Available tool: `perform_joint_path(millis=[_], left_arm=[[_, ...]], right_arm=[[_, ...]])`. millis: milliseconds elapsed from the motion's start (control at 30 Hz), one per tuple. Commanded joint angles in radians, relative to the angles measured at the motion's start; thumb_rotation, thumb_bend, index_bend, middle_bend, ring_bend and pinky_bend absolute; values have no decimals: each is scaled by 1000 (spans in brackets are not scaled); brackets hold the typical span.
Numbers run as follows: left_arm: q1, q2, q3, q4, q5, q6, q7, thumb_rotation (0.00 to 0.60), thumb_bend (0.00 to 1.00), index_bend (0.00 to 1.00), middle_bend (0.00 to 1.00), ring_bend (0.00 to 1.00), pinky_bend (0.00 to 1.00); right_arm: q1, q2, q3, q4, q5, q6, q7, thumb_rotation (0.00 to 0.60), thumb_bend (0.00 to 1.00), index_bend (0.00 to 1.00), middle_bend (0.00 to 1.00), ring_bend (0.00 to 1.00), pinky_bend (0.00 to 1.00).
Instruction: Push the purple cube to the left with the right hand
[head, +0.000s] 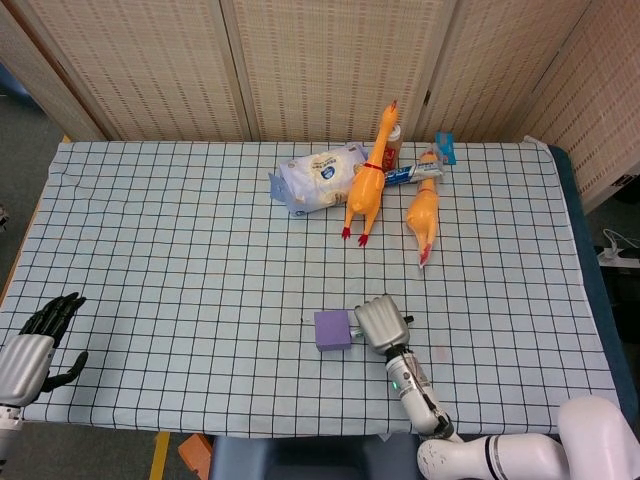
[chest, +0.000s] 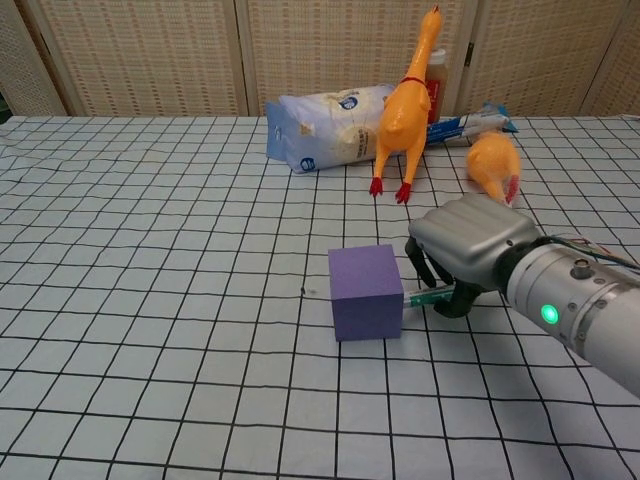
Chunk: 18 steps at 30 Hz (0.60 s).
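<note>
Nearby, rubber chickens beyond purple cube.

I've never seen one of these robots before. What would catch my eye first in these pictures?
Probably the purple cube near the middle of the checked tablecloth, with the robot's silver right hand pressing a thin green tube against its right side, fingers curled. Next, the two orange rubber chickens at the far edge: one standing upright, one lying down, beside a white packet. The left hand hovers at the near left corner, fingers spread.
</note>
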Motion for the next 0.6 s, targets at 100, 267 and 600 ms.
perform_joint_path(millis=[100,267,600], left_arm=[[-2,-1,1,0,1,-4,2,600,410,0,0,0,141],[-2,0,1,-1,0,-3,0,600,410,0,0,0,141],[-3,3,2,3,2,-4,-13,600,409,0,0,0,141]], right_arm=[[31,-38,23,12,31,7,-33,600,406,964,748,565,550],[73,-89,51,40,76,4,-72,600,406,964,748,568,550],[153,-177,105,76,141,8,-122,600,406,964,748,568,550]])
